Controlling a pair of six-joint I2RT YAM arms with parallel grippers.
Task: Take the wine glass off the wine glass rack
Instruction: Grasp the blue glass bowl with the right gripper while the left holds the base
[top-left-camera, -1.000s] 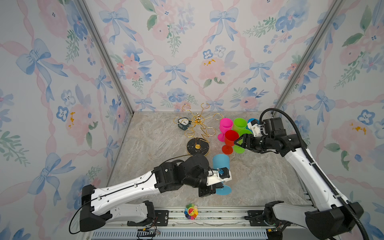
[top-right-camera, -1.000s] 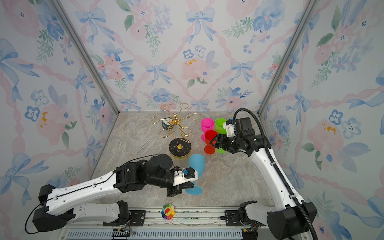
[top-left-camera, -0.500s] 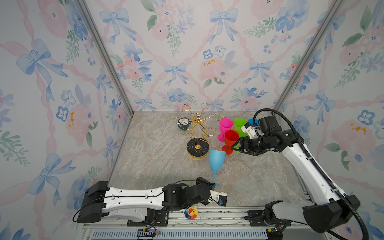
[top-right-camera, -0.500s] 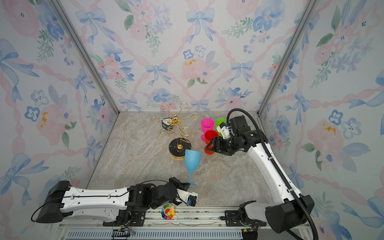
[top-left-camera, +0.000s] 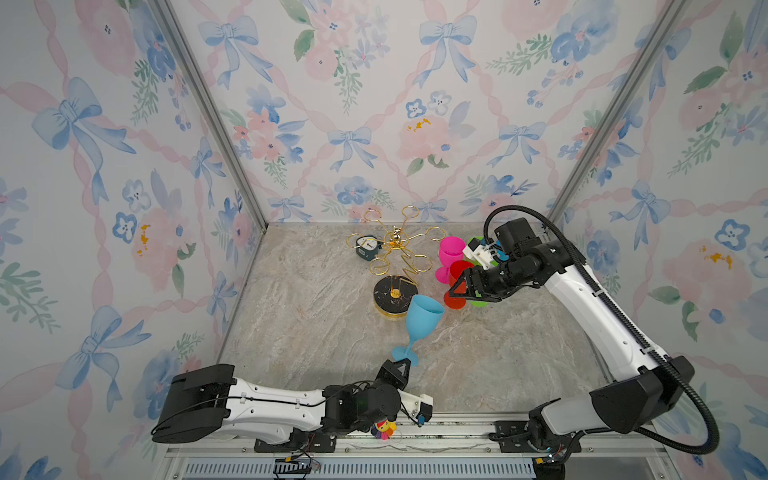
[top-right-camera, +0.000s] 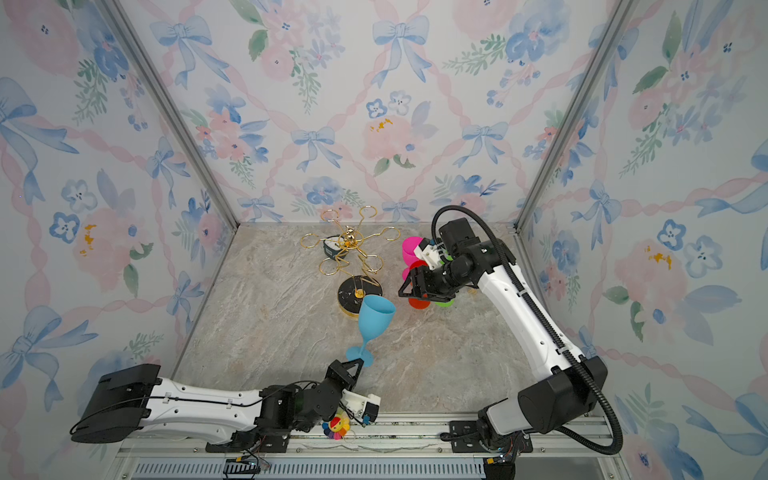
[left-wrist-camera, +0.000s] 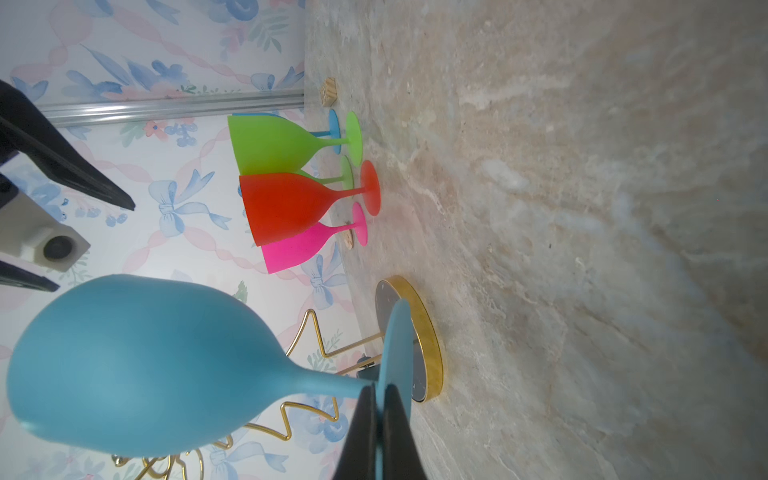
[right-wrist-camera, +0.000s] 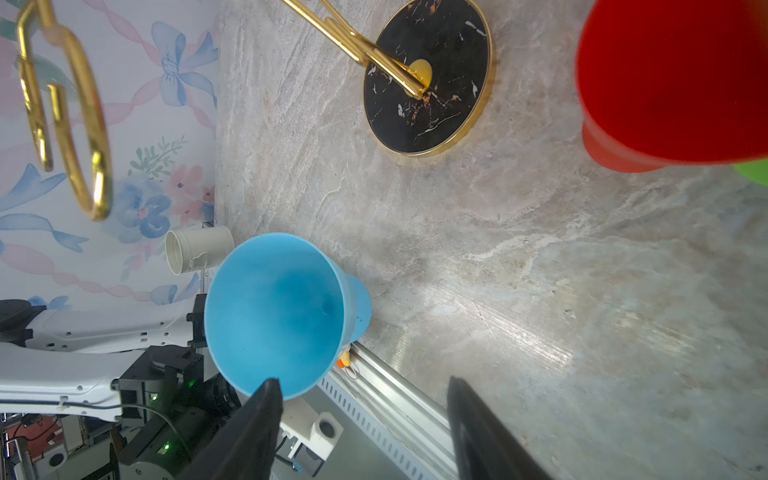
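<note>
On the marble table (top-left-camera: 316, 332) stands the wine glass rack (top-left-camera: 392, 296); the blue wine glass (top-left-camera: 422, 320) is off it, held tilted in the air just in front of its base. The left gripper (top-left-camera: 402, 365) is clamped on the glass's foot; the right gripper (top-left-camera: 460, 291) hovers with jaws apart.

The sky-blue stemmed wine glass (top-left-camera: 424, 318) looks like smooth, matt plastic. The red wine glass (left-wrist-camera: 286, 203), lime-green wine glass (left-wrist-camera: 270, 143) and hot-pink wine glass (left-wrist-camera: 295, 249) share that dull plastic finish. The gold wire wine glass rack (top-left-camera: 395, 240) is polished, bright metal. Its round black marbled base (right-wrist-camera: 436, 108) is glossy and has a shiny gold rim. The beige stone-patterned tabletop (top-left-camera: 311, 324) is smooth with a soft sheen. The floral wallpaper (top-left-camera: 374, 104) is matt, and the silver corner posts (top-left-camera: 210, 112) are brushed metal.
</note>
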